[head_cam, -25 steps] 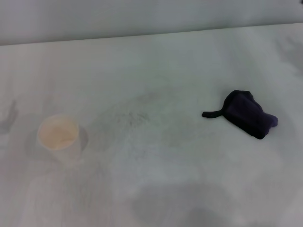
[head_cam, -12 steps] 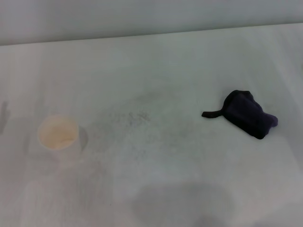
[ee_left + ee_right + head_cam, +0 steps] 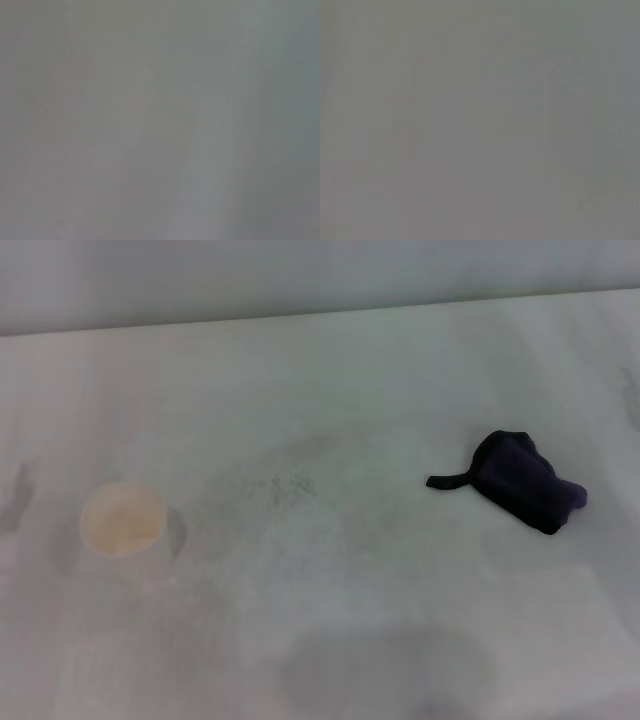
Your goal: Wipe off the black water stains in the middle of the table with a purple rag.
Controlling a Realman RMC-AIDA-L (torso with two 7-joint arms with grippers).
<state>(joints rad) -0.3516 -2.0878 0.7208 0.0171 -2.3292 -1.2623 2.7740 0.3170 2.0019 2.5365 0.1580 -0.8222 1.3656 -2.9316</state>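
Note:
The purple rag [image 3: 522,483] lies bunched on the white table [image 3: 400,380] at the right, its thin black tail pointing toward the middle. No dark blotches show; only a faint grey smear with tiny dark specks [image 3: 290,483] marks the middle of the table. Neither gripper shows in the head view. Both wrist views show only a plain grey blur.
A white paper cup [image 3: 123,521] stands at the left of the table. The table's far edge [image 3: 320,315] runs across the back. A faint grey shadow lies on the table near the front edge.
The rag and the cup have not moved. Only the faint grey shadows at the table's left and right edges have shifted.

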